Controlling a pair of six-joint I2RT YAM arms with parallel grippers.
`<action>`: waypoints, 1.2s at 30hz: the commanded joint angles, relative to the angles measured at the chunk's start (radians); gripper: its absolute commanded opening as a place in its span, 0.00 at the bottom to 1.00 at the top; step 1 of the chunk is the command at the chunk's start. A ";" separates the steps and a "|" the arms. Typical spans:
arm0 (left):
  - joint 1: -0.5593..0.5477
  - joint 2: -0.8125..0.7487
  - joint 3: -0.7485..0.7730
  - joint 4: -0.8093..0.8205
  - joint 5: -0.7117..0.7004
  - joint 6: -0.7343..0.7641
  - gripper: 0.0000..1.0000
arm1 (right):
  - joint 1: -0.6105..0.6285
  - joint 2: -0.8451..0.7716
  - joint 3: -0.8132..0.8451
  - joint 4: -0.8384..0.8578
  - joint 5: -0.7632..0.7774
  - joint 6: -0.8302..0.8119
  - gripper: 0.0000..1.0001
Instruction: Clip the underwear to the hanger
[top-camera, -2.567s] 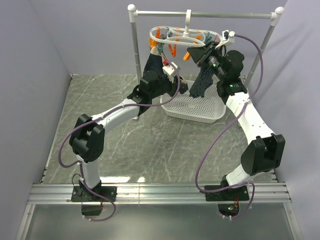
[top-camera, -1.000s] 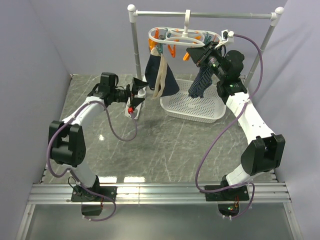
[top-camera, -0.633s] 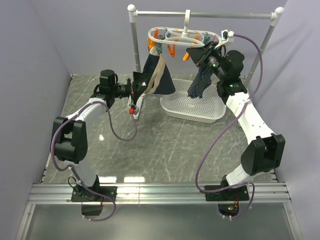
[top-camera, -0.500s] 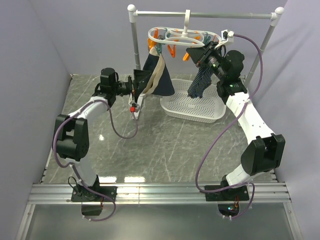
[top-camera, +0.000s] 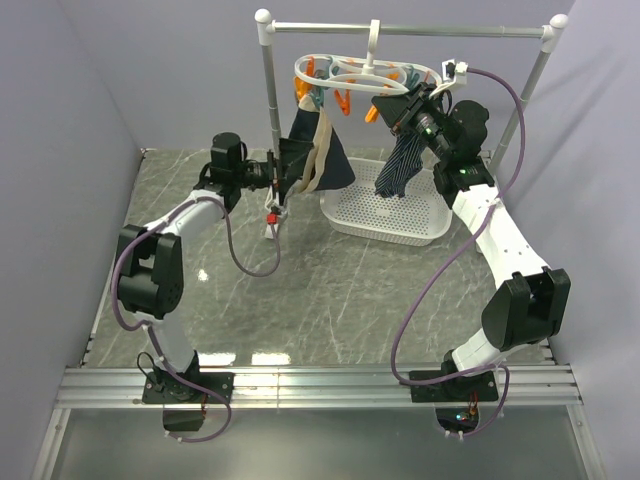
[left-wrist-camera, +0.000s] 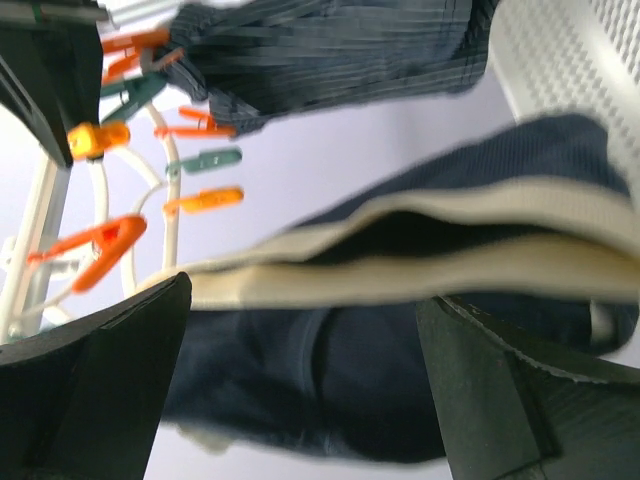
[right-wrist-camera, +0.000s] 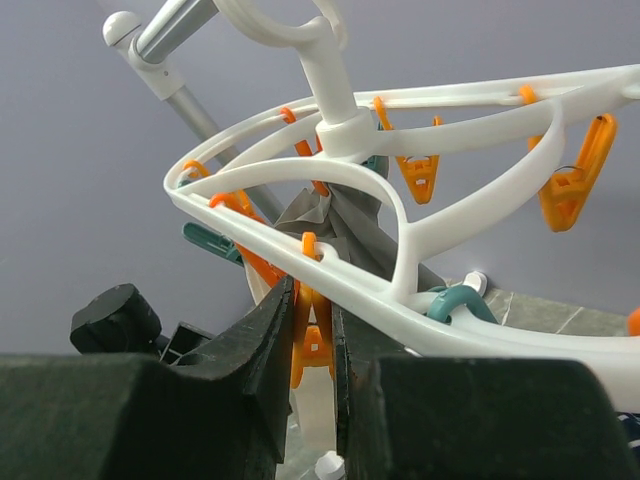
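Underwear (top-camera: 335, 166) of navy fabric, beige-banded, beneath looped white plastic hanger (top-camera: 371, 68)

Bright, even light pours down from overhead. The marble table (top-camera: 330, 300) kicks back white glare patches toward its front edge, and the shadows under the arms are soft and faint. On the left wrist view, the underwear (left-wrist-camera: 380, 370) smears into blur. On the right wrist view, the hanger (right-wrist-camera: 343, 130) is crisp, while the near fingers (right-wrist-camera: 150, 420) sit dark and out of focus.
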 joint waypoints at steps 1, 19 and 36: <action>-0.024 -0.031 0.055 -0.046 0.072 0.539 0.99 | -0.002 -0.003 0.058 0.045 -0.046 0.006 0.00; -0.117 0.034 0.133 -0.159 -0.040 0.615 0.96 | -0.018 0.005 0.064 0.042 -0.061 0.021 0.00; -0.185 0.029 0.193 -0.397 -0.238 0.613 0.56 | -0.024 0.003 0.058 0.040 -0.067 0.024 0.00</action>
